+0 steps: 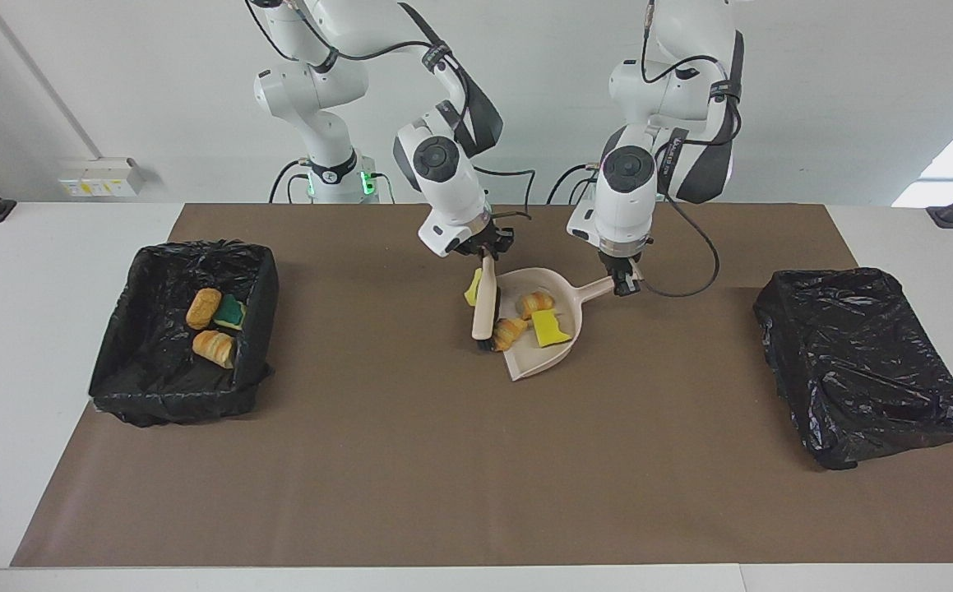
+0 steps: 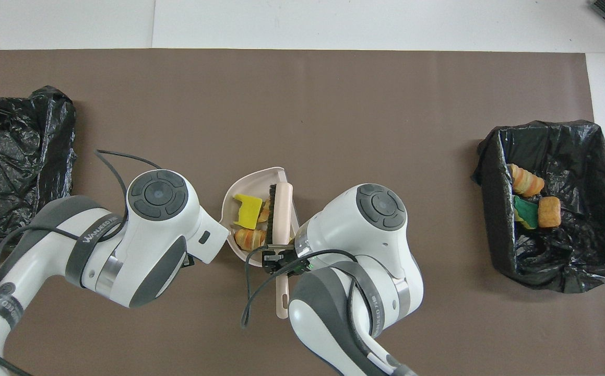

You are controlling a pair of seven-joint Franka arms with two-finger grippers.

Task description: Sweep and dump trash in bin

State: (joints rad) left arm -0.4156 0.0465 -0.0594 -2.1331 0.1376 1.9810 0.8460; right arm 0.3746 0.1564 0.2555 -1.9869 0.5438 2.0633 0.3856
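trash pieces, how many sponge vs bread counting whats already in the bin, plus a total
sponge pieces: 3 (1 in the bin, 1 in the dustpan, 1 beside the brush)
bread pieces: 4 (2 in the bin, 2 in the dustpan)
total: 7

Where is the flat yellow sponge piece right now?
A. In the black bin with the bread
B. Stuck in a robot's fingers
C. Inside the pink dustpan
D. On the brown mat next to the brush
C. The yellow sponge piece lies inside the pink dustpan, next to two bread pieces, with the brush at the pan's open edge.
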